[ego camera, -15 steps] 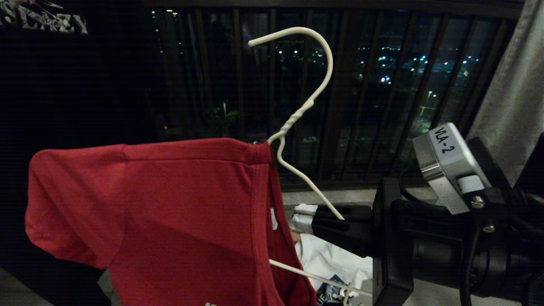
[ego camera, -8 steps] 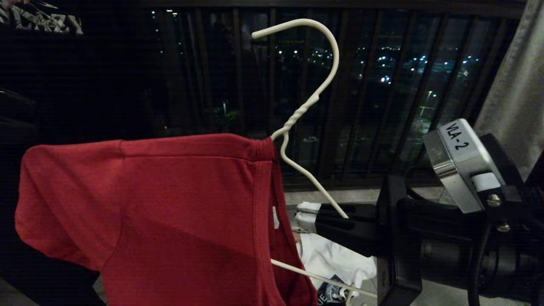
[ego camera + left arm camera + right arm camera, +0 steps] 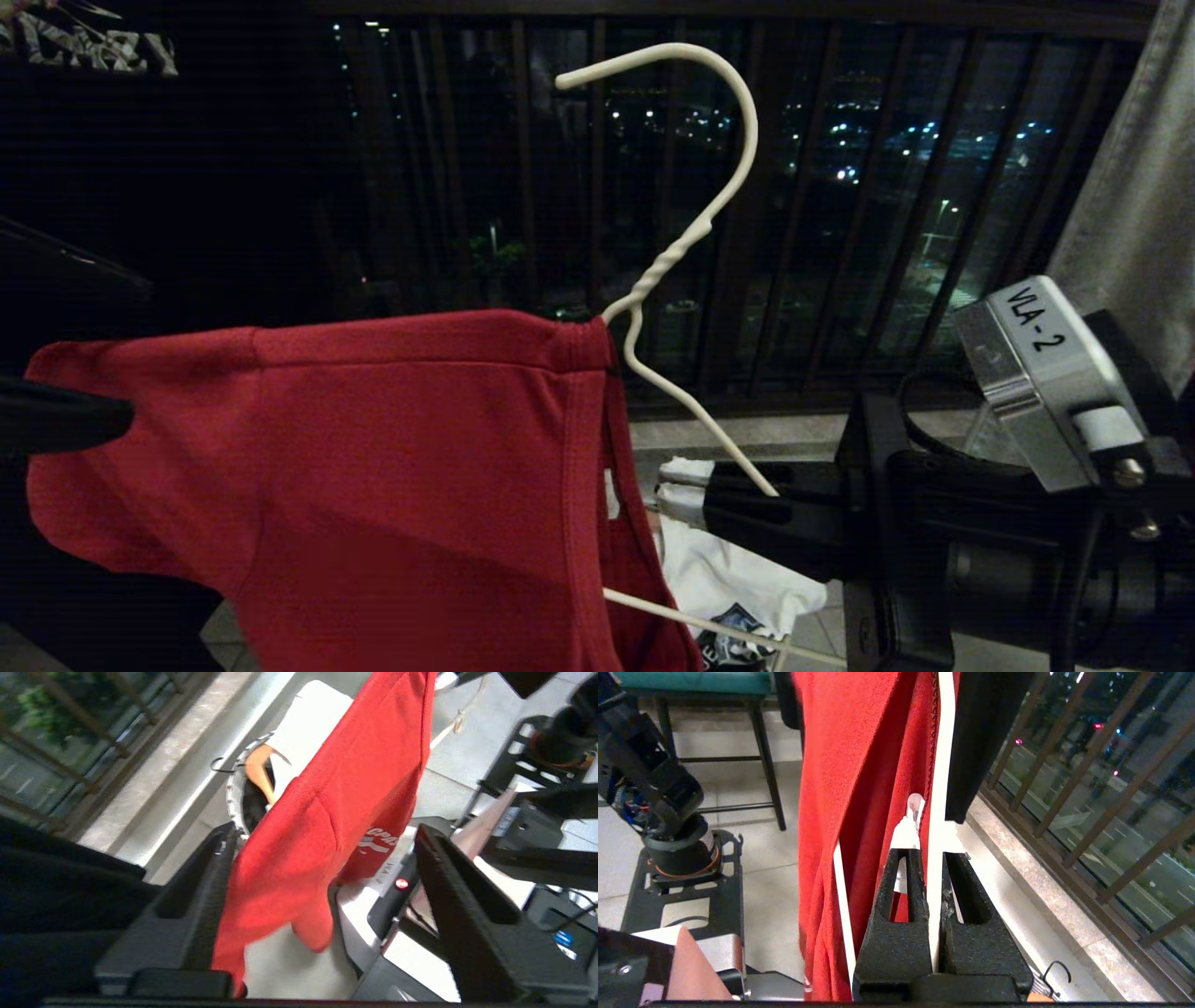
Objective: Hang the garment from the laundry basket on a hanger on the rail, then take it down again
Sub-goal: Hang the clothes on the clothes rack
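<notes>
the right gripper (image 3: pixel 934 858) is clamping the white hanger (image 3: pixel 695 238) by its bare wire arm, holding it up before the dark railing (image 3: pixel 840 187). the red shirt (image 3: pixel 373 467) is draping over the hanger's other shoulder. the left gripper (image 3: pixel 322 896) is standing wide open, its fingers (image 3: pixel 196 905) straddling the sleeve without gripping. the basket (image 3: pixel 236 798) is sitting on the floor below.

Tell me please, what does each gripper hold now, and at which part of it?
The right gripper is shut on the hanger, pinching its bare wire shoulder. The left gripper is open around the garment, holding nothing.
</notes>
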You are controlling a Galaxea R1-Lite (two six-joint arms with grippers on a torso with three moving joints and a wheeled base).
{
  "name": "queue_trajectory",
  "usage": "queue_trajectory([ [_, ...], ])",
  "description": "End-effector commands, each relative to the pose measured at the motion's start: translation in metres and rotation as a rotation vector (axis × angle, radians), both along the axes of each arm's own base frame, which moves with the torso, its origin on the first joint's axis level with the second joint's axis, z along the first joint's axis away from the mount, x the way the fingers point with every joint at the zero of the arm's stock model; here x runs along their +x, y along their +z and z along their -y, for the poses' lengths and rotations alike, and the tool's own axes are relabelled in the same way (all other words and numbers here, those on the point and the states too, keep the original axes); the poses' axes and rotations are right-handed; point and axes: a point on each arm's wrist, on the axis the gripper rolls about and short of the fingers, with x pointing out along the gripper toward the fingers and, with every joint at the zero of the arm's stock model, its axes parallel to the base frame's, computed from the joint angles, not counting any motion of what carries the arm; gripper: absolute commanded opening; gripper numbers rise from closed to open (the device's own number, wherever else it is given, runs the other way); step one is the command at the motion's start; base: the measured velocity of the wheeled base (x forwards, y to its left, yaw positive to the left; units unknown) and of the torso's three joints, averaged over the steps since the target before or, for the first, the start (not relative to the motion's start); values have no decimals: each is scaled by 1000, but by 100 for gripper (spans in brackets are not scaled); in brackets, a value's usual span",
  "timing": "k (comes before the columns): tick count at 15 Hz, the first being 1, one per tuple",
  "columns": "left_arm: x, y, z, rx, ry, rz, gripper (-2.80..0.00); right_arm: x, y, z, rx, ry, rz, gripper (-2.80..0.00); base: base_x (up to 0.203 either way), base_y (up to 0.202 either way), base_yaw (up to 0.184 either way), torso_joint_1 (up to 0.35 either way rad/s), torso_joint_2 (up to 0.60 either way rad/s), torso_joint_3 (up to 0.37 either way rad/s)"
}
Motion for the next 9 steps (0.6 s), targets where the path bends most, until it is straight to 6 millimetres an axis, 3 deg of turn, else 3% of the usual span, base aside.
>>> queue_trajectory([
  [1,4,-2,2,6,-3,-12,0,-3,0,2,2,8,6,-280,0,0,0,0,0,0],
  [9,9,-11,6,-15,-54,-58,0,-6,-1,4,-5,31,29,-280,0,0,0,0,0,0],
])
